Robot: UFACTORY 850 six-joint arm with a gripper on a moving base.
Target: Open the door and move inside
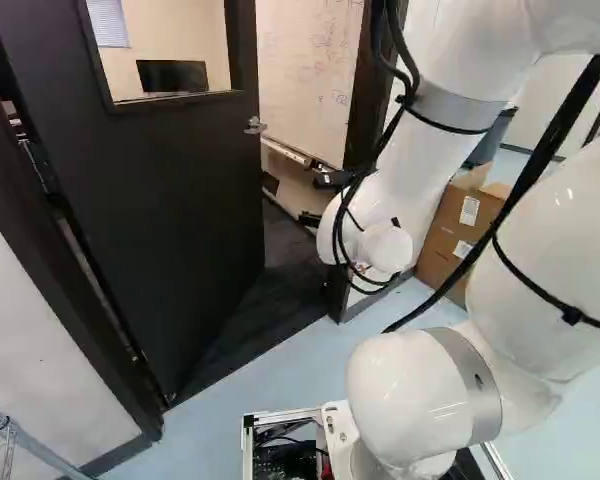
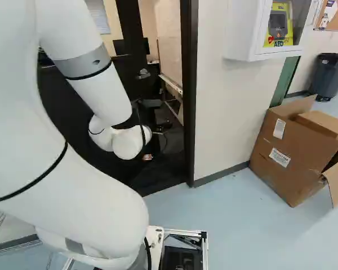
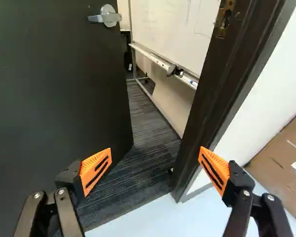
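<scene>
The black gripper (image 1: 330, 179) is largely hidden behind the arm's white wrist in the left base view. In the wrist view the gripper (image 3: 154, 165) stands wide open, nothing held between its orange pads. A dark door (image 3: 54, 98) with a window (image 1: 175, 45) stands part-way open, swung into the room beyond. Its silver lever handle (image 3: 106, 17) lies ahead of the gripper, out of its reach and untouched. Ahead between the fingers is the gap from the door's free edge to the dark door frame (image 3: 209, 94).
Dark carpet (image 3: 150, 128) and a whiteboard (image 3: 172, 24) show through the doorway. The frame and white wall (image 2: 225, 118) stand right of the opening. Cardboard boxes (image 2: 293, 152) sit on the floor beyond, below a wall cabinet (image 2: 253, 31). A wire rack (image 1: 10, 440) stands at near left.
</scene>
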